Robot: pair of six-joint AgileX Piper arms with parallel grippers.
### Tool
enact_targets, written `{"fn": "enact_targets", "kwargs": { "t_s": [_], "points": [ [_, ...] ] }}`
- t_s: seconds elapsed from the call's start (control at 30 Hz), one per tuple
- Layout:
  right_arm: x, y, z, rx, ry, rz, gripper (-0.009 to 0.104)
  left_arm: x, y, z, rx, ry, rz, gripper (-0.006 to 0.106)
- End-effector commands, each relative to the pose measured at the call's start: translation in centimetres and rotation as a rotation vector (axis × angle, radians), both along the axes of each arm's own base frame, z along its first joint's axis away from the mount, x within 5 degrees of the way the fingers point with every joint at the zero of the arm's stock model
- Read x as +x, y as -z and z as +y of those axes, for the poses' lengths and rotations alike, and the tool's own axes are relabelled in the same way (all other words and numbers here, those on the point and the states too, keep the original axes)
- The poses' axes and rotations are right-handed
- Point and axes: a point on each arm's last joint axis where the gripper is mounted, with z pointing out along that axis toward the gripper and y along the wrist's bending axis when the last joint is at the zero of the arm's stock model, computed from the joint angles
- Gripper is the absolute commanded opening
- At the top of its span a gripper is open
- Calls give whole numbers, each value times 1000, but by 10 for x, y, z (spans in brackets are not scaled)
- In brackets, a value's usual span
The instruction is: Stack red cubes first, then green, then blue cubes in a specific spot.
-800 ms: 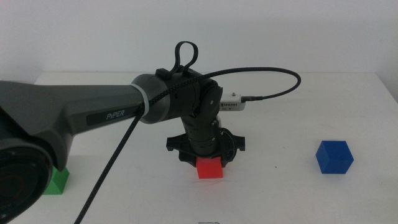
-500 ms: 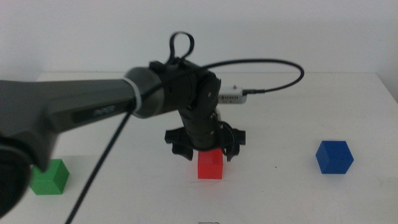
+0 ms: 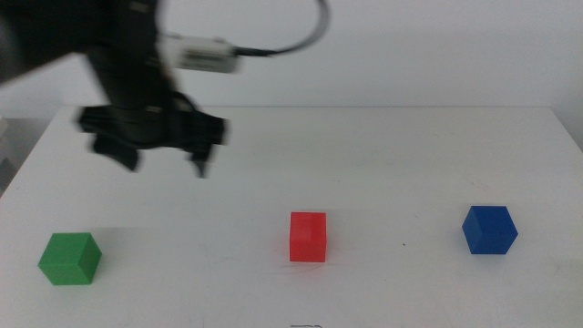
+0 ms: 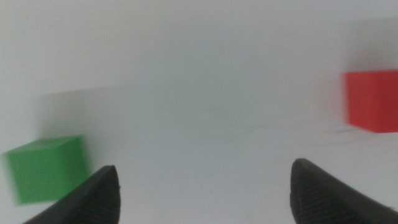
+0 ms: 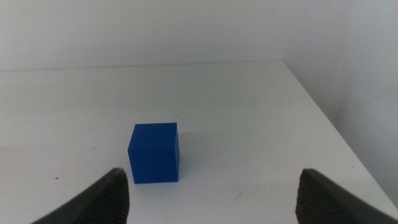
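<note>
Middle view overlooks the table (image 3: 383, 146) from front; wrist cameras sit low, close.

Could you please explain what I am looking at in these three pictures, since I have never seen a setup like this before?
These are two robot arms at a white table, filmed by three cameras at one moment. The middle view looks forward and down over the table. The dark blurred shape there is the left gripper, raised above the table with its fingers spread and nothing between them.

The other two pictures come from cameras on each arm's wrist, so the dark shapes at the bottom are that gripper's own fingers. The left gripper's camera sees the green cube and the red cube. The right gripper waits, open and empty, facing the blue cube.

On the table the three cubes stand apart in a row: green, red, blue. Nothing is held or stacked.
</note>
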Motion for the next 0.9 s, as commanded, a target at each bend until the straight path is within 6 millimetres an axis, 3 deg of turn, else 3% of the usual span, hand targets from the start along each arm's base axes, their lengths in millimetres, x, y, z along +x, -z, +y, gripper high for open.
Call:
{"fn": "enact_targets", "kwargs": {
  "t_s": [0.0,0.17,0.33,0.6,0.87],
  "points": [
    [-1,-15,-1,-24,8,-119,94,-22,-22,37,0,-44,34,94],
    [-1,-15,-1,-24,8,-119,94,-47,-7,103,0,-191,81,94],
    [-1,-15,-1,-24,8,-119,94,-59,1,141,0,-250,115,94],
    [-1,-15,-1,-24,8,-119,94,-46,16,153,20,-201,149,94],
    [-1,-15,-1,-24,8,-119,94,-17,55,154,19,-141,226,94]
  ]
}}
